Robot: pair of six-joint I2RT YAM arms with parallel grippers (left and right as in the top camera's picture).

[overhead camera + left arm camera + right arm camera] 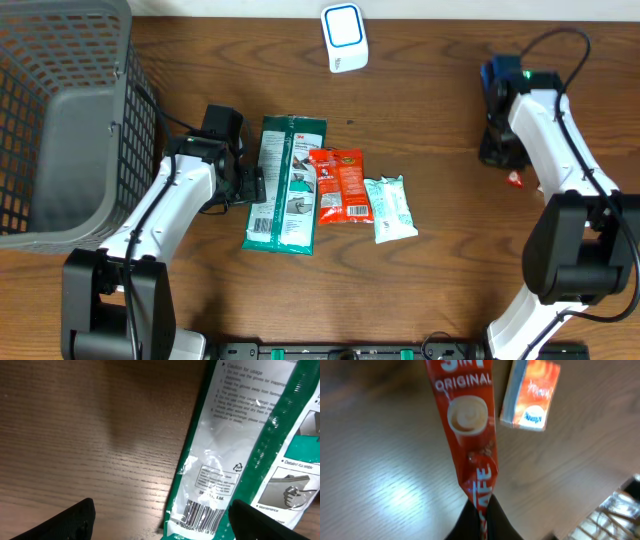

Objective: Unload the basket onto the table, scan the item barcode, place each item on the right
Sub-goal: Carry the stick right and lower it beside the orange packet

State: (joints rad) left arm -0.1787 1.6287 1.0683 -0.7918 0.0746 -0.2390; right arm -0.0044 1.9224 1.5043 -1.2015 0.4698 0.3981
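Right pincer (482, 507) clenches glossy red sachet (467, 415); left pincer (162, 512) gapes over crinkly green packet (225, 455).

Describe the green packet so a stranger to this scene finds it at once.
Three packets lie in a row mid-table, right of the grey basket. The green packet is the leftmost, beside the left gripper. It is the longest, green and white with a barcode; its neighbours are a red-orange packet and a pale pack.

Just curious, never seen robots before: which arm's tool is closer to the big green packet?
Left. The left tool, open, sits at the edge of the green packet; the right tool, shut on a red coffee sachet, is far off to its right.
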